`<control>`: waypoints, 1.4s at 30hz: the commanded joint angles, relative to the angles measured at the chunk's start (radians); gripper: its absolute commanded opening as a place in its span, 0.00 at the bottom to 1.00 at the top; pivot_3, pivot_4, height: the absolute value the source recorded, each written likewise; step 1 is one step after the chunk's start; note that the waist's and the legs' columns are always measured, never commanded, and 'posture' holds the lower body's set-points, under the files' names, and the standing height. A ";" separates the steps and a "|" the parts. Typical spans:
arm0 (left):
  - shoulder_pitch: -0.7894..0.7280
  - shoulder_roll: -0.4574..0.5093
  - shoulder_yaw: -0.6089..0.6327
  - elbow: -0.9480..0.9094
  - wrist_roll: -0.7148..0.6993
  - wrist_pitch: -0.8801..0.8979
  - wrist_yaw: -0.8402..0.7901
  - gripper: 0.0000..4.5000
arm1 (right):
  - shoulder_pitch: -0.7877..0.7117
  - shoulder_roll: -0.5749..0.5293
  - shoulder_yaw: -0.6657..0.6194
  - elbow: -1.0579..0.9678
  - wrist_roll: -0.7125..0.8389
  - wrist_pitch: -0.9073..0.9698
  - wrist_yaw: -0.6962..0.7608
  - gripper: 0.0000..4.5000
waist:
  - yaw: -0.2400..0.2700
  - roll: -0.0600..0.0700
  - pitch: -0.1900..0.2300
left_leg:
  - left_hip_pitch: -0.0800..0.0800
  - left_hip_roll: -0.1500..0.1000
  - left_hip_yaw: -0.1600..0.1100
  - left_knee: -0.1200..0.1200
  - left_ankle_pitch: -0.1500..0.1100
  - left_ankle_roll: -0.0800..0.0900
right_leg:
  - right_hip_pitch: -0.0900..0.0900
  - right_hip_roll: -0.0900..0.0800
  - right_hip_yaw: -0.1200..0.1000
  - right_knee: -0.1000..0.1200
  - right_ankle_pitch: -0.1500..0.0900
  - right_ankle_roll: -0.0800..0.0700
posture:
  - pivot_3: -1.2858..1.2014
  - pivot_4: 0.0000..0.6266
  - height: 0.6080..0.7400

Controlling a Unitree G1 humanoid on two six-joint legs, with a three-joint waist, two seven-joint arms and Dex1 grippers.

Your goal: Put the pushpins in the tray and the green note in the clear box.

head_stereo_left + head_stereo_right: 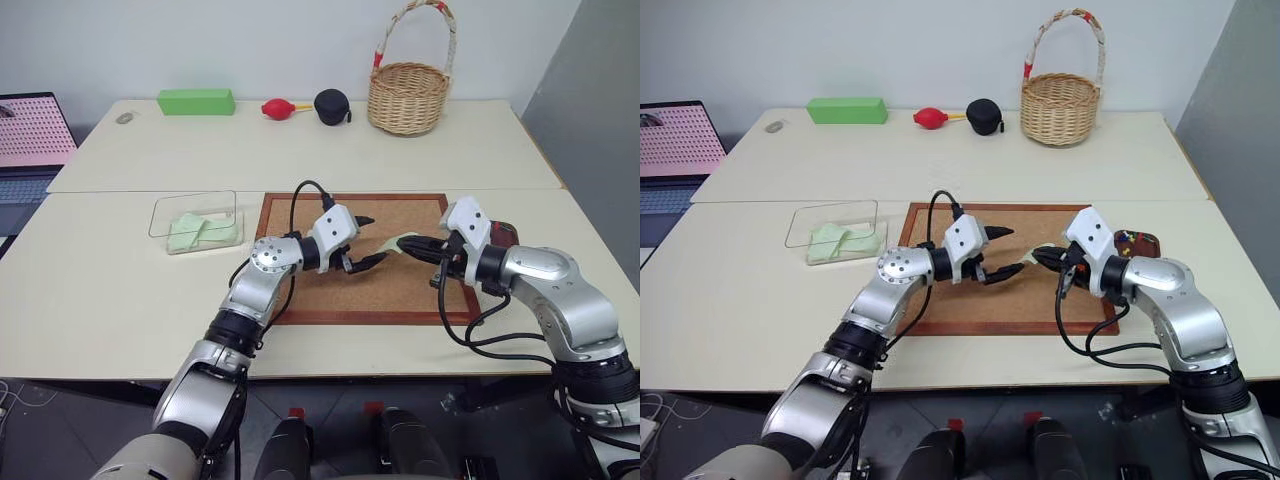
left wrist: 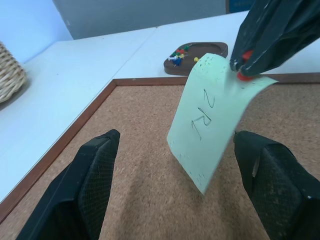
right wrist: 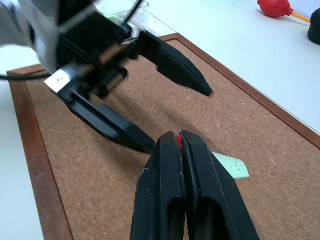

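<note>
The green note [image 2: 215, 115], with handwriting on it, hangs from a red pushpin [image 2: 243, 75] above the cork board [image 1: 350, 300]. My right gripper [image 3: 179, 142] is shut on that pin's head. My left gripper [image 1: 376, 240] is open, its fingers [image 2: 95, 165] on either side of the note without touching it. The dark brown tray [image 1: 1137, 243] lies off the board's right edge, behind my right wrist, with several coloured pushpins [image 2: 177, 55] in it. The clear box [image 1: 190, 205] stands left of the board and holds pale green slips.
On the far table are a wicker basket [image 1: 408, 95], a bright green block [image 1: 196, 101], a red rubber bulb [image 1: 277, 107] and a black round case [image 1: 332, 106]. A laptop [image 1: 30, 140] sits at the far left.
</note>
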State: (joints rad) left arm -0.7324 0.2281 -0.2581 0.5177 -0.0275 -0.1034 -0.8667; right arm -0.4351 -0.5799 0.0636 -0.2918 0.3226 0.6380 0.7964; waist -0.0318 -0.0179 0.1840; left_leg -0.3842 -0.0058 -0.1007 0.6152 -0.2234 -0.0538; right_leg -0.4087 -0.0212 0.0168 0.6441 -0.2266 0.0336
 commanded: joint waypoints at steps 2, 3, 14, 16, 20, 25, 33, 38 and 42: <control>-0.070 -0.029 -0.012 0.104 0.038 -0.082 0.015 0.85 | -0.030 0.006 -0.015 -0.058 0.035 0.039 -0.023 0.00 | 0.001 0.000 0.000 | 0.000 0.000 0.000 0.000 0.000 0.000 | 0.000 0.000 0.000 0.000 0.000 0.000 | 0.52 0.24 1.00; -0.083 -0.037 -0.011 0.130 0.041 -0.092 0.016 0.85 | -0.031 0.009 -0.016 -0.062 0.039 0.047 -0.028 0.00 | 0.000 0.000 0.000 | 0.000 0.000 0.000 0.000 0.000 0.000 | 0.000 0.000 0.000 0.000 0.000 0.000 | 0.52 0.24 1.00; -0.153 -0.082 0.021 0.289 0.033 -0.154 0.006 0.60 | -0.033 0.024 -0.026 -0.088 0.075 0.098 -0.065 0.00 | -0.001 0.000 0.000 | 0.000 0.000 0.000 0.000 0.000 0.000 | 0.000 0.000 0.000 0.001 0.000 0.000 | 0.52 0.24 1.00; -0.155 -0.079 0.021 0.300 0.032 -0.156 -0.007 0.53 | -0.036 0.026 -0.026 -0.087 0.079 0.101 -0.071 0.00 | -0.001 0.000 0.000 | 0.000 0.000 0.000 0.000 0.000 0.000 | 0.000 0.000 0.000 0.001 0.000 0.000 | 0.52 0.24 1.00; -0.155 -0.080 0.028 0.310 0.029 -0.157 -0.027 0.34 | -0.041 0.033 -0.028 -0.088 0.088 0.110 -0.080 0.00 | -0.001 0.000 0.000 | 0.000 0.000 0.000 0.000 0.000 0.000 | 0.000 0.000 0.000 0.000 0.000 0.000 | 0.52 0.24 1.00; -0.145 -0.086 0.030 0.306 0.025 -0.154 -0.047 0.11 | -0.040 0.040 -0.028 -0.092 0.099 0.119 -0.092 0.00 | -0.001 0.000 0.000 | 0.000 0.000 0.000 0.000 0.000 0.000 | 0.000 0.000 0.000 0.000 0.000 0.000 | 0.52 0.24 1.00; -0.133 -0.093 0.034 0.297 0.013 -0.147 -0.067 0.01 | -0.042 0.043 -0.032 -0.088 0.113 0.122 -0.116 0.00 | -0.001 0.000 0.000 | 0.000 0.000 0.000 0.000 0.000 0.000 | 0.000 0.000 0.000 0.001 0.000 0.000 | 0.52 0.24 1.00; -0.116 -0.090 0.040 0.279 -0.002 -0.132 -0.093 0.01 | -0.052 0.044 -0.065 -0.082 0.128 0.129 -0.139 0.00 | -0.001 0.000 0.000 | 0.000 0.000 0.000 0.000 0.000 0.000 | 0.000 0.000 0.000 0.001 0.000 0.000 | 0.52 0.24 1.00; -0.106 -0.091 0.049 0.276 0.001 -0.133 -0.093 0.01 | -0.058 0.044 -0.111 -0.081 0.151 0.153 -0.168 0.00 | -0.001 0.000 0.000 | 0.000 0.000 0.000 0.000 0.000 0.000 | 0.000 0.000 0.000 0.001 0.000 0.000 | 0.52 0.24 1.00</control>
State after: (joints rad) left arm -0.8385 0.1396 -0.2291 0.8306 -0.0058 -0.2266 -0.9543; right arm -0.4673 -0.5371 0.0059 -0.3460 0.4527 0.7832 0.6473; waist -0.0324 -0.0183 0.1843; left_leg -0.3846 -0.0059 -0.1010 0.6153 -0.2234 -0.0538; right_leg -0.4091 -0.0212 0.0167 0.6447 -0.2266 0.0338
